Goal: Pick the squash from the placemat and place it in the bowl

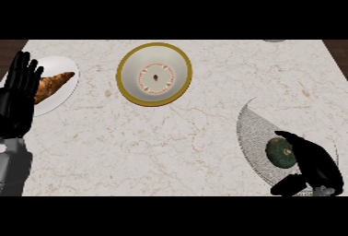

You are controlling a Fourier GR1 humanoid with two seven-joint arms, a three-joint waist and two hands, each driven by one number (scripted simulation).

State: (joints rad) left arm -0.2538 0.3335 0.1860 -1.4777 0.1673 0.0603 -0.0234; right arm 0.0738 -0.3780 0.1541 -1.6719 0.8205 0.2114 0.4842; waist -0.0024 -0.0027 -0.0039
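Right hand (309, 166), lower right of head view, sits over the grey placemat (253, 133). Fingers curl downward with the thumb set below them, arched round the right side of the squash (279, 152); contact with the rind cannot be confirmed from this angle. Squash: dark green, round, lying on the placemat, its left half exposed, its right half hidden under the fingers. Placemat reaches the counter's right side, partly covered by the hand.

Marble counter (190, 133) carries the rest. Bowl (154, 73): cream inside, yellow rim, patterned centre, upper middle, well apart from the squash. White plate (66, 92) at far left holds a croissant (54, 85).

Left hand (19, 92) shows at the left edge, fingers straight, together and pointing up, overlapping the plate's left part, holding nothing.
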